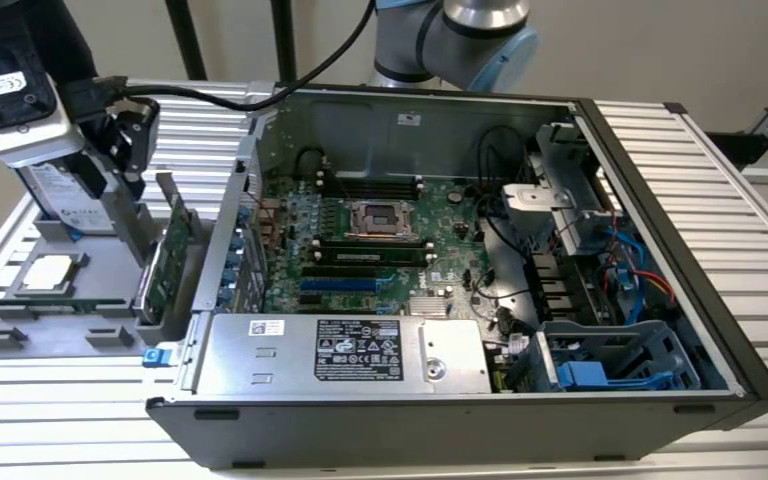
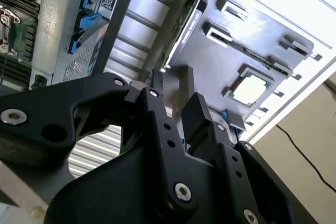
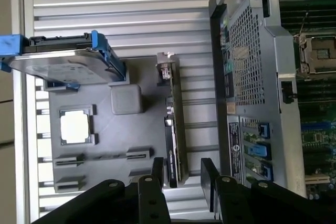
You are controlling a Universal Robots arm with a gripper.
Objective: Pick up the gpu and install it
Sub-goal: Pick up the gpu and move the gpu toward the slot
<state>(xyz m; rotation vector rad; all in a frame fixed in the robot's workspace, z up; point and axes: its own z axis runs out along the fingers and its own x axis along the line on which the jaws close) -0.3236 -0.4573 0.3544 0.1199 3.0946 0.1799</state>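
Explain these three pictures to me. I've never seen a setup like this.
This is a robot arm working beside an open computer case. The exterior view comes from a camera off the arm. Both wrist views come from cameras riding on the arm, looking past its black fingers. A grey tray holds a hard drive, a processor chip and the gpu, which stands on edge. The gripper hangs open close to the gpu, holding nothing.
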